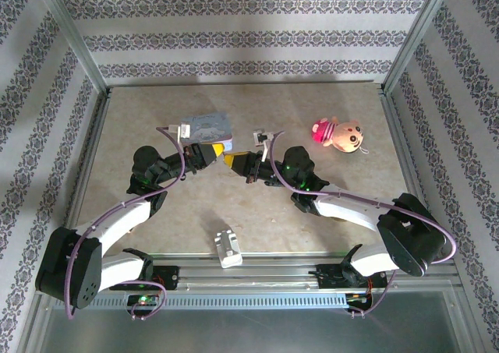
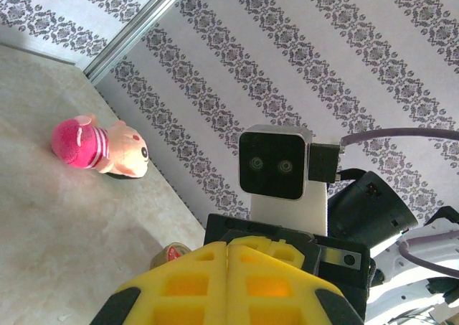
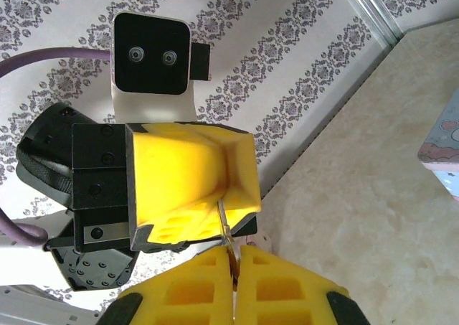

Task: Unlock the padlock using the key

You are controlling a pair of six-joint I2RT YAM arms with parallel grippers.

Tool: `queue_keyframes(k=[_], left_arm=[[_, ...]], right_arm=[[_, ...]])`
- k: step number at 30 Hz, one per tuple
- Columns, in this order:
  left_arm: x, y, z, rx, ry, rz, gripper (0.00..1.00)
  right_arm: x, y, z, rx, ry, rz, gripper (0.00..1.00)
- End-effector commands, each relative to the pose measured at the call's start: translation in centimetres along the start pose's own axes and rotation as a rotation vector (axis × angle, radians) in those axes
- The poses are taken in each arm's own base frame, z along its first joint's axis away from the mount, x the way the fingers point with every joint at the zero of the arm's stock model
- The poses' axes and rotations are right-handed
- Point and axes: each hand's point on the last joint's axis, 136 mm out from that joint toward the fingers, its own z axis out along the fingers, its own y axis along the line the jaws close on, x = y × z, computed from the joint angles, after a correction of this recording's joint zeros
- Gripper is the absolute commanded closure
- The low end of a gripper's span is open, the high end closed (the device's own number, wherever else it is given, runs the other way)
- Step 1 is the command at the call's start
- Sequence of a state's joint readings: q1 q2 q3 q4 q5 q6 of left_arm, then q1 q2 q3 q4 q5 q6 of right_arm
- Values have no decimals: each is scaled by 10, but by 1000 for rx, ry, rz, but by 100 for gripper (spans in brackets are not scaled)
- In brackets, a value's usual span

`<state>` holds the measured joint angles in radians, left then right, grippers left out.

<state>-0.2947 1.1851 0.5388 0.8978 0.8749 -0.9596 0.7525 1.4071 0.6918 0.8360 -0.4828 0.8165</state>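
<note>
R pincer [image 3: 233,267] pinches the key [image 3: 224,226]. Its blade sticks out and touches the tip of L pincer [image 3: 215,196], whose pads are pressed together, w/ tabletop [image 3: 373,196] beyond. The padlock is hidden, prob. betw. those pads; can't confirm. To insert well: line blade up w/ keyway, nudge slowly, no side load, L braced steady.

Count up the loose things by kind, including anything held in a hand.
plush toy: 1
pale blue tin: 1
whitish ridged block: 1
brown tape roll: 1
key, pinched in the right hand: 1
Total: 5 that I can make out.
</note>
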Motion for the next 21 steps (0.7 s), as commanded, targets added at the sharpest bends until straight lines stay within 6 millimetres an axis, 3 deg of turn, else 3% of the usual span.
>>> queue_keyframes(k=[1, 9, 16, 21], left_arm=[[-8, 2, -2, -47, -51, -3, 96], [-18, 21, -21, -281, -110, 47, 0], [-22, 56, -49, -569, -141, 53, 1], [-13, 87, -56, -737, -77, 9, 1]], right_arm=[[-6, 5, -8, -4, -36, -15, 100], [-2, -22, -17, 136, -54, 21, 100], [9, -57, -24, 297, -38, 74, 100], [18, -80, -30, 401, -28, 125, 100]])
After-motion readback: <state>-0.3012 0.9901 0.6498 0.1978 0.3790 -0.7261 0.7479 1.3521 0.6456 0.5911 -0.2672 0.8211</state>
